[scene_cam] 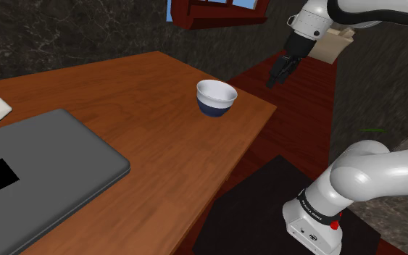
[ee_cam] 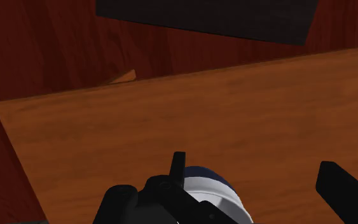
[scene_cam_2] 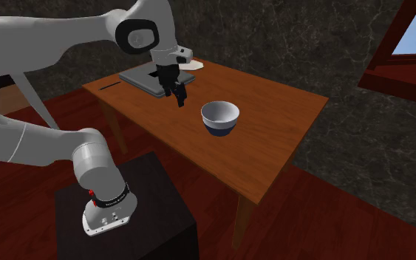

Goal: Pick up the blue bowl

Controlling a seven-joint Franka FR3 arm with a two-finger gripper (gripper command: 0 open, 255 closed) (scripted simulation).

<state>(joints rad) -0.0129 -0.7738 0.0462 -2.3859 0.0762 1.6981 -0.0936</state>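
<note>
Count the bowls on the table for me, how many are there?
1. The bowl stands upright near the table's edge on the shoulder view's right, away from the grey slab. Nothing on the table looks tall enough to hide another.

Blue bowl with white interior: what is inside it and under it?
Nothing shows inside the blue bowl; its white interior looks bare, though the near rim hides part of it. Under it is the brown wooden table.

White arm (scene_cam: 372,174), all-black gripper (scene_cam: 272,81)
Glossy rounded links are joined by dark rings; a red dot (scene_cam: 334,225) is seen at 4 o'clock of the black band (scene_cam: 312,206).
</note>
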